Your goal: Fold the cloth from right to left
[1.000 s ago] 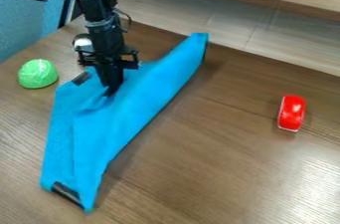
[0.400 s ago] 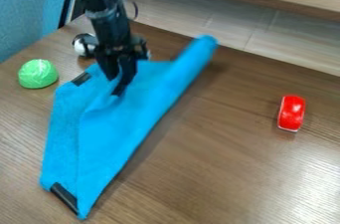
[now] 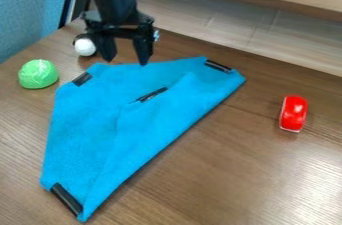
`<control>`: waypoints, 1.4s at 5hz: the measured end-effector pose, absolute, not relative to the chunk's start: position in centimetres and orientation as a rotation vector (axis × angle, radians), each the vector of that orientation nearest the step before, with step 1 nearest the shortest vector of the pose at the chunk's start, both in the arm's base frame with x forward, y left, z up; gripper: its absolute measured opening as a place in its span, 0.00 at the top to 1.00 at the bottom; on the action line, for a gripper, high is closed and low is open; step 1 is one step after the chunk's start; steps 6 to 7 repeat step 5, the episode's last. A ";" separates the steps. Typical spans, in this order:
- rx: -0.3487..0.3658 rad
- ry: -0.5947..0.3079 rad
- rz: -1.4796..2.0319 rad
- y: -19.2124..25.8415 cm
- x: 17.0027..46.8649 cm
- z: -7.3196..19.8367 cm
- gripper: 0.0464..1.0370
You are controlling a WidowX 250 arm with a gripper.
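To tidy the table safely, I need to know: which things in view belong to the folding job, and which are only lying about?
For the job:
- blue cloth
- black gripper

Just lying about:
- green rounded object
- white round object
- red oblong object

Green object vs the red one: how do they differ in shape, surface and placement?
- Shape: green object is a rounded dome; red object is longer than wide.
- Surface: green one is wrinkled, one colour throughout; red one is smoother, with a whitish lower edge.
- Placement: green one sits left of the cloth in view, red one right of it.
Shared: both rest on the wooden table, off the cloth.
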State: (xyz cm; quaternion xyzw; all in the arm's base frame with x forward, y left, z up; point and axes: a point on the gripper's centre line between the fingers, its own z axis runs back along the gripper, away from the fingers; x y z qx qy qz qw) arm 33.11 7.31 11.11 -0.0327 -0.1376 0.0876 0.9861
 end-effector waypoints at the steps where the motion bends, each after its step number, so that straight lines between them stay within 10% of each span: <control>1: -0.069 -0.274 0.167 6.8 33.3 11.7 0.04; 7: -0.132 -0.207 -0.063 -0.1 38.6 11.5 0.04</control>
